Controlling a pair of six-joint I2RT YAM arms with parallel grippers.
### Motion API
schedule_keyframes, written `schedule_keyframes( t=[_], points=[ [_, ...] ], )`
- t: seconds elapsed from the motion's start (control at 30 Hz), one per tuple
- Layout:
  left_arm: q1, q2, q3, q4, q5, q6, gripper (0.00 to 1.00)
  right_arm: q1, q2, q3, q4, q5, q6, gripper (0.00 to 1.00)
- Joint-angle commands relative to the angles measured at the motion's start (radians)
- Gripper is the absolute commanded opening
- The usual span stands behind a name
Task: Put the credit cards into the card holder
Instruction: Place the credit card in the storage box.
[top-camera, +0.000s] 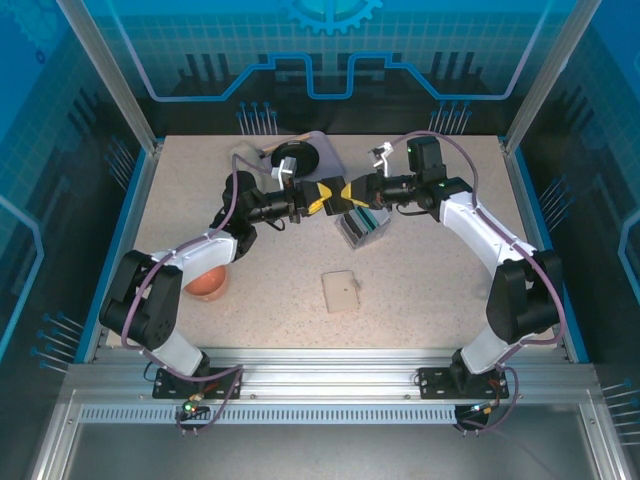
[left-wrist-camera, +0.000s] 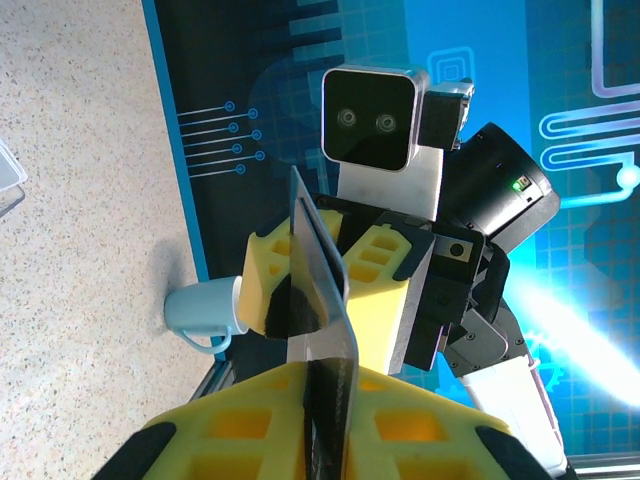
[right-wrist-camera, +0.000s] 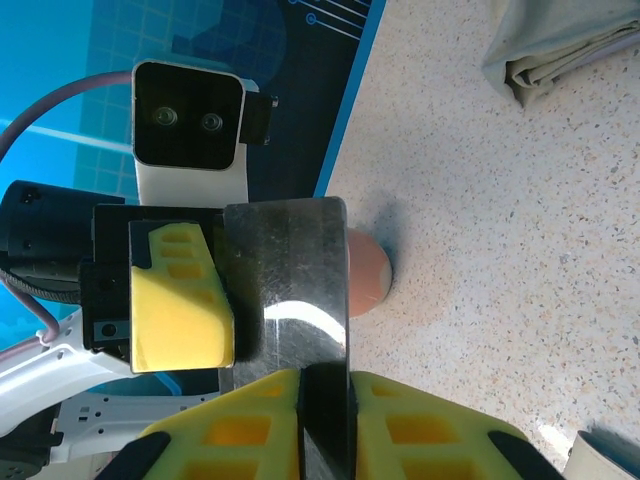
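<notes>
Yellow-padded, my left pincer (top-camera: 318, 197) grips a dark glossy plastic credit card (right-wrist-camera: 290, 300) mid-air; my right pincer (top-camera: 350, 190) clamps it too: a handover, I judge. Next, one must let go, the other carrying it to the flat tan card holder (top-camera: 341, 292) on the worktop (top-camera: 430, 290)

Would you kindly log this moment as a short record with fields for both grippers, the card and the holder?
left gripper: shut on one credit card, raised above the table
right gripper: shut on the same credit card, facing the left gripper
card holder: closed, flat on the table, untouched
clear box: on the table beneath the grippers, upright cards inside
stage: card gripped by both arms, not yet in the card holder
</notes>
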Motion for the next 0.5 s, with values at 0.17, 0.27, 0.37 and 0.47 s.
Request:
schedule_keyframes(
  t=[0.17,0.27,0.37,0.47],
  points=[
    [-0.005,-0.025,-0.012,0.114,0.029,-0.012,0.14,-0.026,-0.001,-0.029,-0.072,0.12,-0.007,0.12],
    [-0.005,-0.024,-0.018,0.111,0.027,-0.01,0.14,-0.034,-0.006,-0.033,-0.089,0.147,-0.015,0.1],
    [-0.005,-0.025,-0.023,0.101,0.021,-0.006,0.13,-0.038,-0.009,-0.032,-0.106,0.164,-0.026,0.1],
    [-0.003,-0.029,-0.03,0.063,0.012,0.012,0.13,-0.044,-0.014,-0.032,-0.119,0.2,-0.041,0.08]
  ],
)
